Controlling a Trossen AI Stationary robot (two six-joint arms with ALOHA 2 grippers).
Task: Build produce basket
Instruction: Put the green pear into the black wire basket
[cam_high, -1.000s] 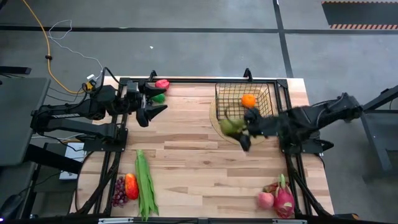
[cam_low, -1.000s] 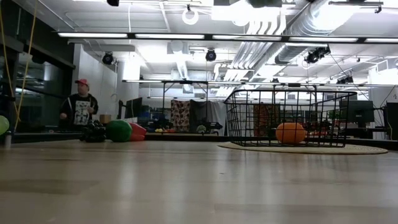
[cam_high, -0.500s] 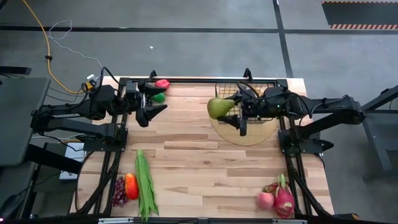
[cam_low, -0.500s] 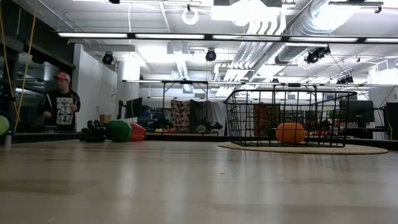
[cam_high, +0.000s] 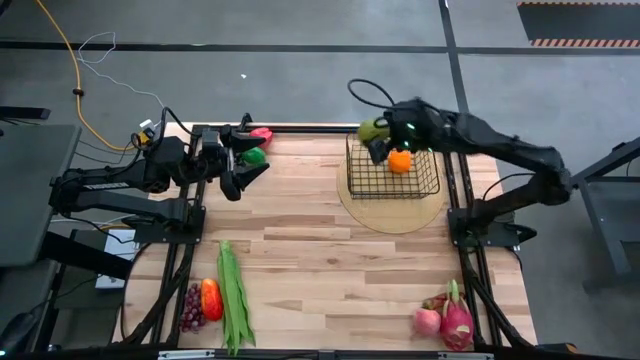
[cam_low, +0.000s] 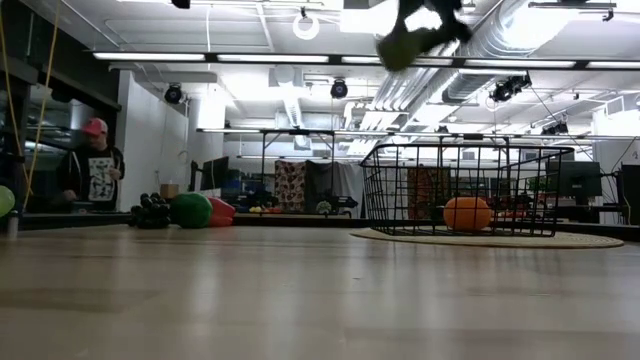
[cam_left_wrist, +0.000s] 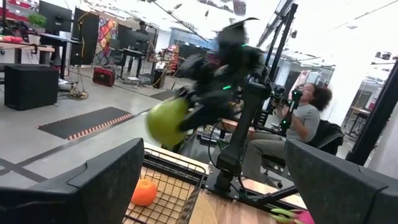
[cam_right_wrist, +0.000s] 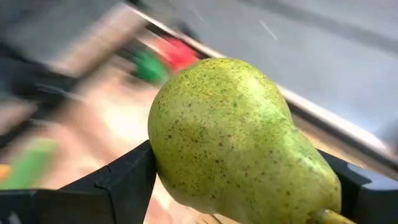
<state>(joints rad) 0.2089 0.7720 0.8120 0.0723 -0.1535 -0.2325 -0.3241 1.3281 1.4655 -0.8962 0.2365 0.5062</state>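
Note:
The green pear (cam_right_wrist: 239, 140) is up in the air with my right gripper (cam_high: 378, 138) shut on it, over the far left corner of the black wire basket (cam_high: 393, 170). The low view shows them as a dark blur (cam_low: 410, 38) above the basket (cam_low: 465, 188). An orange lies on the basket's floor. The basket stands on a round tan mat (cam_high: 385, 212). My left gripper (cam_high: 252, 165) hangs open at the far left above a green pepper (cam_high: 256, 156), beside a red one (cam_high: 261, 134). My right gripper pinches the pear's wide body (cam_right_wrist: 171, 155) between its two fingers (cam_right_wrist: 124, 183), one on each side. The fingers slant down from the table's right. The pear is lifted clear above the basket, its narrow stem end (cam_right_wrist: 320, 214) back toward the wrist.
Near left lie purple grapes (cam_high: 190, 308), a red-orange pepper (cam_high: 211, 298) and long green beans (cam_high: 233, 295). Near right lie a pinkish apple (cam_high: 428, 321) and a dragon fruit (cam_high: 457, 320). A person (cam_low: 92, 165) stands beyond the table; another (cam_left_wrist: 305, 118) sits behind the right arm.
My right gripper has carried the pear from the mat's near edge toward the table's far edge, past the basket's left side, to above its far left corner, turning as it went. The pear stays held and clear. The person in the room has shifted left.

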